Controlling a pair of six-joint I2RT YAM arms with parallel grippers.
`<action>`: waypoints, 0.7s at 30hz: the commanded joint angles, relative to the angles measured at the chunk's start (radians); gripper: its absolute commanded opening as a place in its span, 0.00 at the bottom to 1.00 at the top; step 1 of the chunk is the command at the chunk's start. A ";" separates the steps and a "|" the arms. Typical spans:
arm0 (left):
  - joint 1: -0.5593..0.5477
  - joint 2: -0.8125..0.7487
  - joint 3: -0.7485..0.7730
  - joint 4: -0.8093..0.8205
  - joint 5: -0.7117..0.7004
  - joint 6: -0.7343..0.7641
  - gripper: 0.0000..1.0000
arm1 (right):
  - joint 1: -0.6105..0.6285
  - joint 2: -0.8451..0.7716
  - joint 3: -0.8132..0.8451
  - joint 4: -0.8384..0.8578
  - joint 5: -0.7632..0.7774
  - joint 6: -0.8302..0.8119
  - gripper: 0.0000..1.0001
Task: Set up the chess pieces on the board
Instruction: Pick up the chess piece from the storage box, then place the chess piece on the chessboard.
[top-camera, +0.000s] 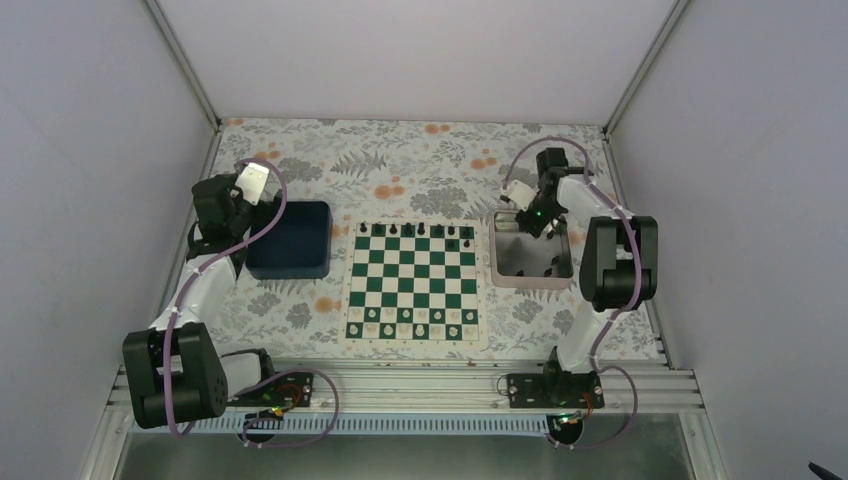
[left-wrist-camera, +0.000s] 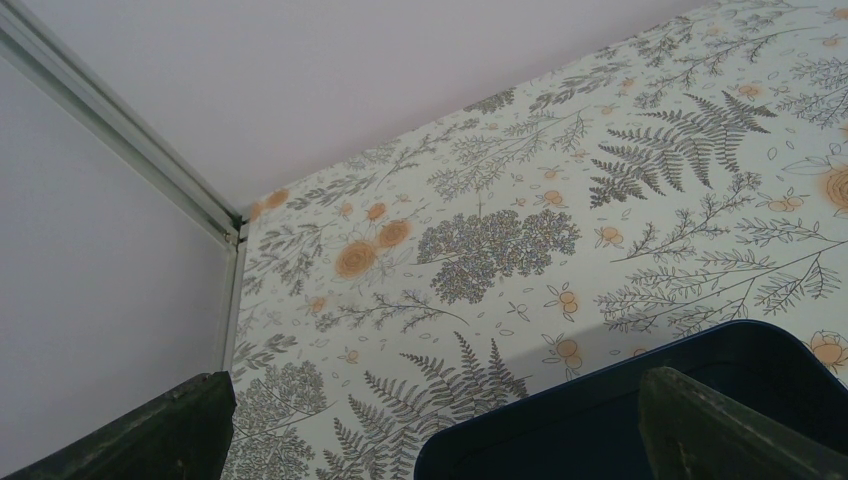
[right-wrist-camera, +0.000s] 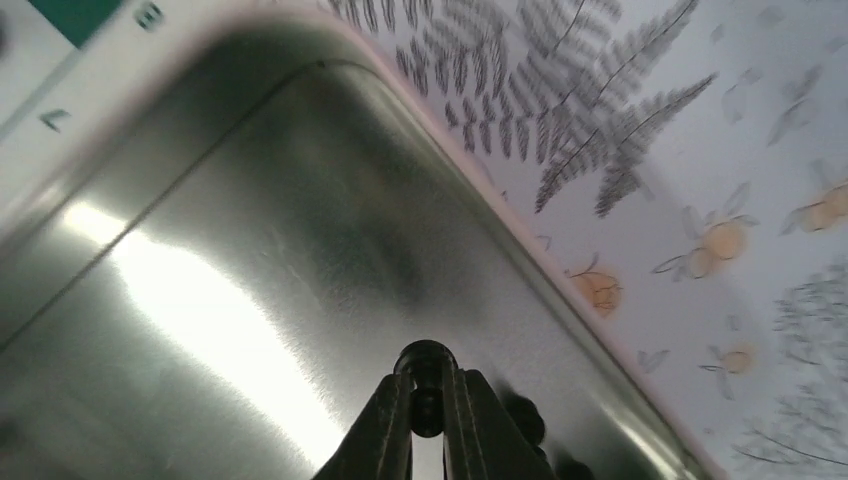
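Right fingers around black piece (hidden overhead)

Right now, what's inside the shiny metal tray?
The right gripper hangs over the tray, shut on a black chess piece. A few more black pieces sit near its front edge. The arm covers the tray's far corner, hiding anything there.

Floral table with blue bin, board, silver tray abreast.

Bin left of board, tray right of board
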 joint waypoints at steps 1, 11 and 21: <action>0.004 -0.013 0.007 0.004 0.024 -0.007 1.00 | 0.076 -0.111 0.084 -0.082 -0.010 0.021 0.05; 0.004 -0.019 0.006 0.007 0.025 -0.007 1.00 | 0.418 -0.112 0.221 -0.171 -0.029 0.112 0.06; 0.004 -0.022 0.004 0.008 0.024 -0.007 1.00 | 0.535 0.063 0.220 -0.095 -0.050 0.123 0.08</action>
